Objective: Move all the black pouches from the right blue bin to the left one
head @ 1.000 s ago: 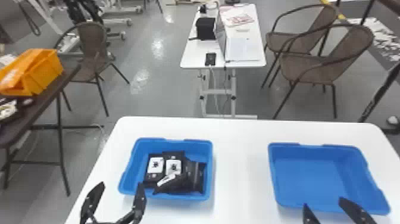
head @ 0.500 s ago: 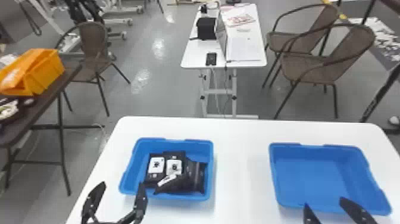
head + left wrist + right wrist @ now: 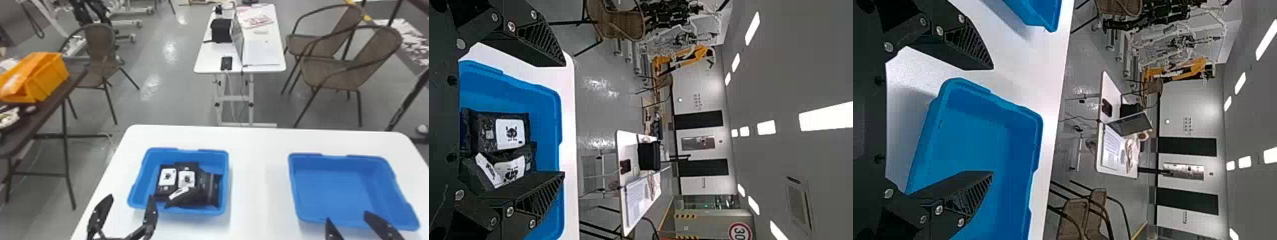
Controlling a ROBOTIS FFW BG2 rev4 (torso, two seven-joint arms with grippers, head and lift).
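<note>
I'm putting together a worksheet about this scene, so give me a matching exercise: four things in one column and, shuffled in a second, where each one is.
Things
1. Black pouches
2. Orange container
3. Laptop
4. Right gripper

Places
A. On the far white table
B. At the near side of the right blue bin, fingers apart
C. Inside the left blue bin
D. On the dark table at the robot's left

Right pairs: 1-C, 2-D, 3-A, 4-B
</note>
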